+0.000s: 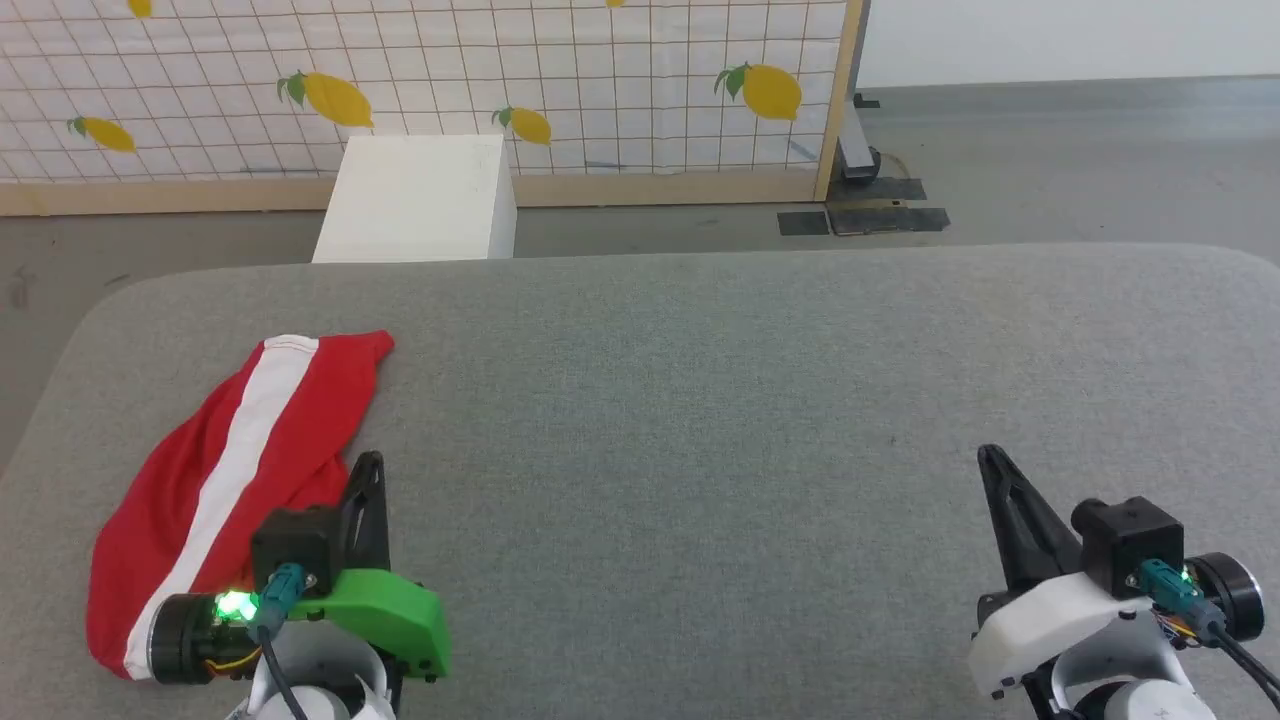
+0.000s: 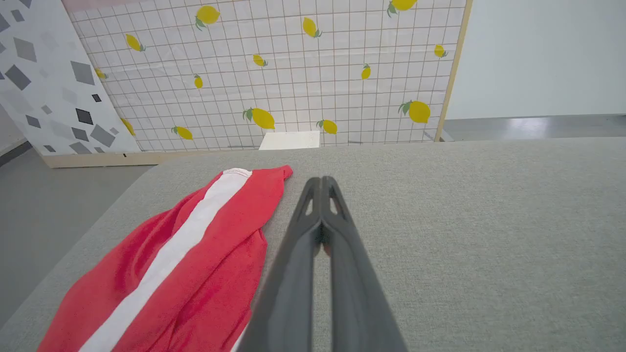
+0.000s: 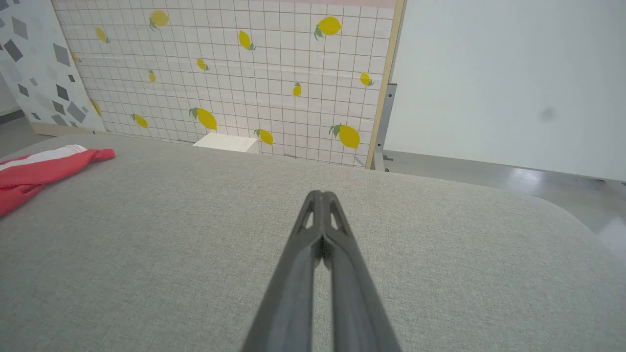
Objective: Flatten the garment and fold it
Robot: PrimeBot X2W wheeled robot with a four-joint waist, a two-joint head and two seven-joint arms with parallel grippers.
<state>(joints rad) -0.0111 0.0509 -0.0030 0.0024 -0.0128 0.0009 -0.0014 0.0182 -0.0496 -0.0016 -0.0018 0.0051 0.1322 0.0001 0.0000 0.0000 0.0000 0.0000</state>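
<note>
- Garment (image 1: 300, 420) first; where does it sit on your screen?
- You will find it on the left part of the grey table (image 1: 700, 400), bunched up rather than spread flat; it is bright red, with a broad white stripe (image 1: 240, 440) running along its length; one end reaches towards the far side, the other lies near the table's front left corner, close to the edge; your left wrist view shows the garment (image 2: 215, 244) folded over itself, with creases beside the stripe; your right wrist view catches one end of it at the far left.
- And the left gripper (image 1: 368, 468)?
- Its two dark fingers are pressed together, with nothing between the tips; check your left wrist view, where the left gripper (image 2: 321, 185) points over bare table just to the right of the cloth; whether the lower part of the fingers brushes the red edge, I cannot tell you.
- What about the right gripper (image 1: 992, 458)?
- Closed tight likewise, and empty; you see it at the lower right, well apart from the garment; in its own view the right gripper (image 3: 322, 195) points across bare grey table; beyond the table a white box (image 1: 420, 195) stands on the floor (image 1: 1050, 150), before a screen printed with lemons (image 1: 600, 80).
</note>
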